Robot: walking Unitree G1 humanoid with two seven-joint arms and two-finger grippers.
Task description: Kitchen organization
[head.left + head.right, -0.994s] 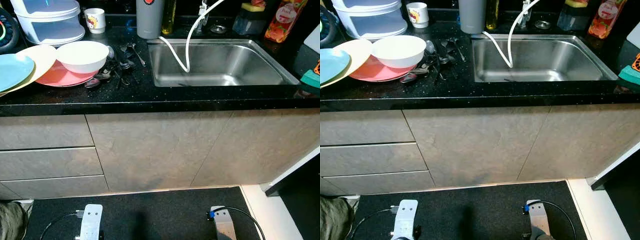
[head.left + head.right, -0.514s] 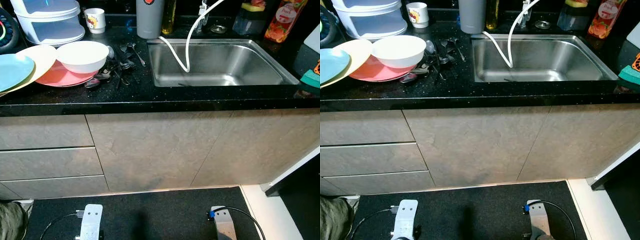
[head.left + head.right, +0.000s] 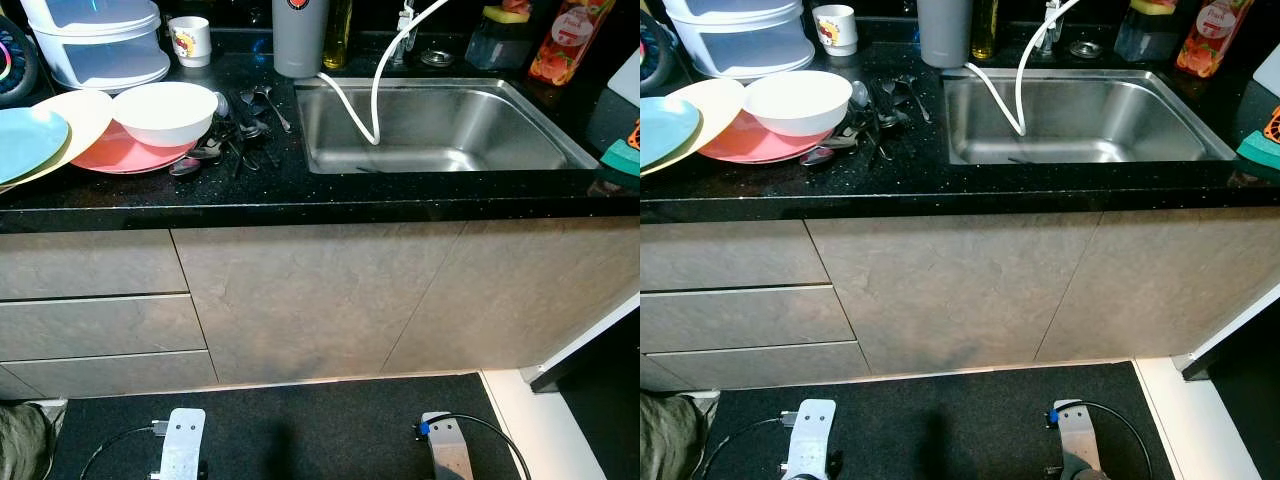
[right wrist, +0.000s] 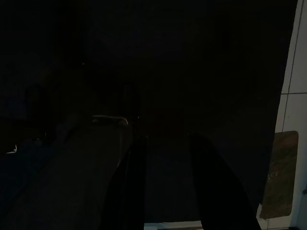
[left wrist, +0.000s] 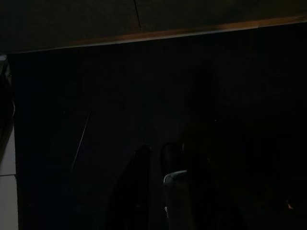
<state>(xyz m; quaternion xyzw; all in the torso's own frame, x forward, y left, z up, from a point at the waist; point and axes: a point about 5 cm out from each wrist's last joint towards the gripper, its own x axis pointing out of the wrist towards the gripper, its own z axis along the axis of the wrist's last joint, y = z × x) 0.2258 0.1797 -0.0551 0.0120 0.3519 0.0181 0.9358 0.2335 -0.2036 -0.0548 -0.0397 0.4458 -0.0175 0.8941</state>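
Note:
On the black counter (image 3: 260, 190) at the left, a white bowl (image 3: 165, 110) sits on a pink plate (image 3: 115, 152), beside a cream plate (image 3: 78, 112) and a blue plate (image 3: 25, 135). Several dark spoons and forks (image 3: 240, 130) lie between the plates and the steel sink (image 3: 440, 125). A white hose (image 3: 370, 90) loops into the sink. My left arm (image 3: 183, 445) and right arm (image 3: 447, 452) hang idle low over the dark floor mat, far below the counter. In the dim right wrist view, my right gripper (image 4: 165, 187) is open and holds nothing.
At the back stand white stacked containers (image 3: 100, 40), a mug (image 3: 190, 40), a grey canister (image 3: 298, 35), an oil bottle (image 3: 338, 35), a sponge holder (image 3: 500, 35) and a red juice bottle (image 3: 565, 40). Below are shut drawers (image 3: 95, 325) and cabinet doors (image 3: 320, 300).

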